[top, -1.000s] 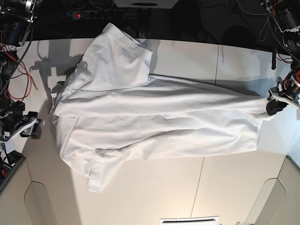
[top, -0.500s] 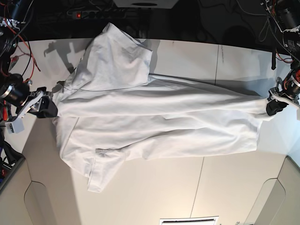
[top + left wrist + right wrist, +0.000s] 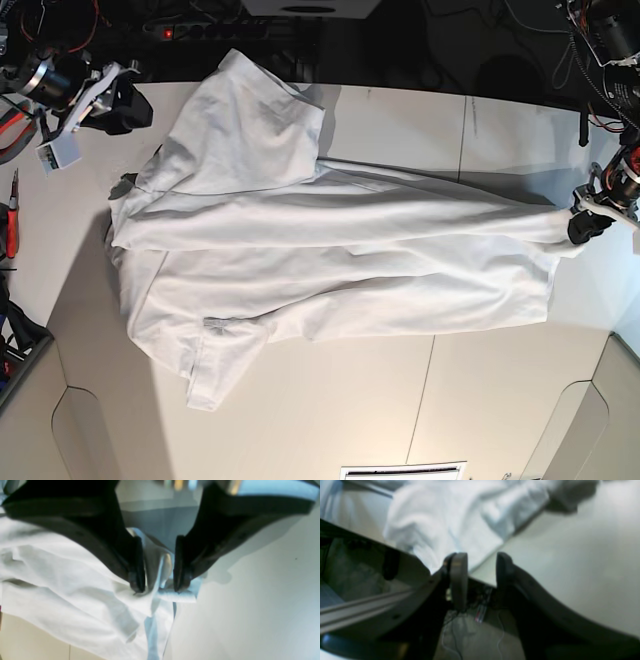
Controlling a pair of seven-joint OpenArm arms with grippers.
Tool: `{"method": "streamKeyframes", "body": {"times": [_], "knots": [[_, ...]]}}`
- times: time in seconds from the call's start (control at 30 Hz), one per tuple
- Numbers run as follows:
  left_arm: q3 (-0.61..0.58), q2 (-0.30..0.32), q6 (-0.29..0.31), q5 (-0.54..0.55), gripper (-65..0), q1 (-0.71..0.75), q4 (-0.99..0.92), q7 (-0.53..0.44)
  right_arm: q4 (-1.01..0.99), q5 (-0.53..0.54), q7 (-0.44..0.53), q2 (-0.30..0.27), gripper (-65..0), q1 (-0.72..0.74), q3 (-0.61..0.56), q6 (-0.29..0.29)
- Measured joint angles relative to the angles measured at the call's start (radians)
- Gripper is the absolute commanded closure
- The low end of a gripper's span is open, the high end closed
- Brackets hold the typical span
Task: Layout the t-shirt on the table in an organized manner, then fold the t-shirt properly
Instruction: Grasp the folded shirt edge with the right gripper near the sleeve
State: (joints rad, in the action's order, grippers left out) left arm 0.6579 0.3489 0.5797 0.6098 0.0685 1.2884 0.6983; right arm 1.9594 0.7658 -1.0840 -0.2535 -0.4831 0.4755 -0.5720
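The left gripper (image 3: 585, 226) has its jaws pinched low; the right gripper (image 3: 122, 105) hovers raised, jaws parted.

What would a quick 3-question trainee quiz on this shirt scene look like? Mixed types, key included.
1. True or false: the left gripper is clamped on the t-shirt.
2. Which is nearest the right gripper? A) a sleeve lying toward the table's back edge B) the hem corner
3. Fill in: the shirt lies on the ___.

Key: 1 true: in the left wrist view a bunched bit of fabric sits between the fingertips. 2 A; its jaws are apart with nothing between them. 3 table.
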Motion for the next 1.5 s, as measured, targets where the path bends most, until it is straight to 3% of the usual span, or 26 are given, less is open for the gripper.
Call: {"method": "streamKeyframes", "body": {"times": [0.17,0.27,0.37,0.67,1.17,1.2,1.27,1.37,1.5], "knots": [[0.000,-0.002,0.003,0.005,-22.9,0.000,0.000,0.000,-0.044,-0.013,0.085,0.084,-21.0,-0.032,0.023,0.002],[0.000,-0.006,0.004,0.011,-22.9,-0.001,0.000,-0.002,-0.119,-0.011,0.101,0.141,-31.3,-0.020,0.019,0.000],[0.000,-0.008,0.005,0.011,-22.9,0.000,0.000,-0.003,-0.221,-0.002,0.123,0.145,-38.5,0.019,0.017,0.002],[0.000,-0.010,0.005,0.020,-22.9,0.000,0.000,-0.003,-0.473,0.081,0.152,0.140,-38.4,0.114,0.018,-0.010],[0.000,-0.011,0.005,0.027,-22.8,-0.002,0.000,-0.003,-0.482,0.087,0.121,0.140,-38.1,0.129,-0.123,-0.008],[0.000,-0.011,0.005,0.027,-22.8,-0.002,0.000,-0.003,-0.482,0.088,0.121,0.140,-37.1,0.129,-0.128,-0.009],[0.000,-0.011,0.005,0.027,-22.8,-0.002,0.000,-0.003,-0.483,0.083,0.117,0.140,-27.3,0.129,-0.129,-0.006],[0.000,-0.011,0.005,0.028,-22.8,-0.002,0.000,-0.003,-0.485,0.066,0.102,0.140,-0.1,0.128,-0.129,0.005],[0.000,-0.011,0.005,0.027,-22.8,-0.002,0.000,-0.003,-0.485,0.159,0.054,0.140,0.0,0.121,-0.129,0.005]]}}
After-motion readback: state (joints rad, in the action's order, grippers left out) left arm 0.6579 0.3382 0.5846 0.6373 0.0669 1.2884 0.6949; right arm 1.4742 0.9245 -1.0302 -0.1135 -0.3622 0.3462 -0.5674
